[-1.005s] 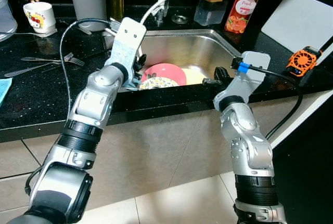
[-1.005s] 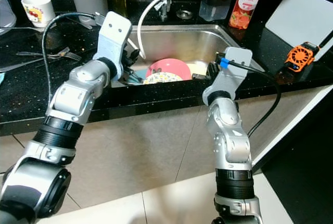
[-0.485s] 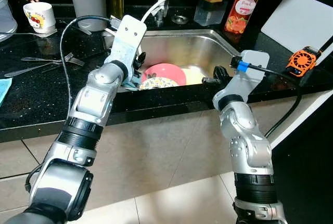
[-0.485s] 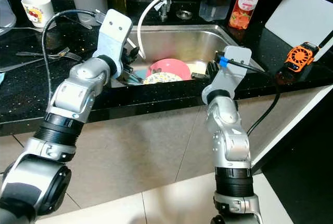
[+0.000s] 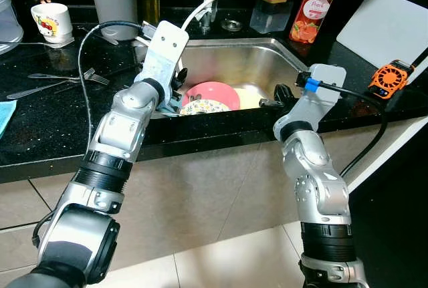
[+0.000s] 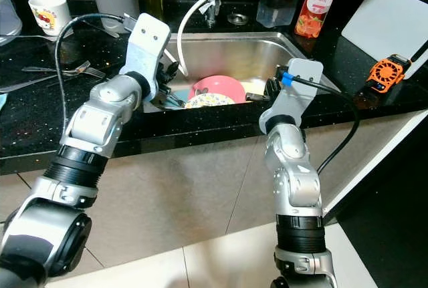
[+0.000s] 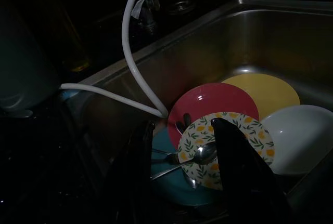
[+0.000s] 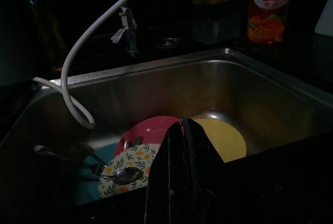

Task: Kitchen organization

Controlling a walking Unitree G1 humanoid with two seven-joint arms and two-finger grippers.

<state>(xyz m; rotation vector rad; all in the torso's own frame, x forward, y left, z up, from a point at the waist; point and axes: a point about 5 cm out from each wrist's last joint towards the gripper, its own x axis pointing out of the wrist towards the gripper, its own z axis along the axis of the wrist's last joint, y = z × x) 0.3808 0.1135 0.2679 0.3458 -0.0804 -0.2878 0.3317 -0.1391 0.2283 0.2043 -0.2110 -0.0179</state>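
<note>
While poised over sink (image 5: 267,57), left claw (image 7: 182,146) stays open, right claw (image 8: 182,130) closed.

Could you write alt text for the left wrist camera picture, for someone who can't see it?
Two open black gripper fingers hang over a dim steel sink holding overlapping plates: a red plate, a yellow plate, a white plate and a lemon-patterned plate with a spoon resting on it. A white hose curves down into the sink.
</note>
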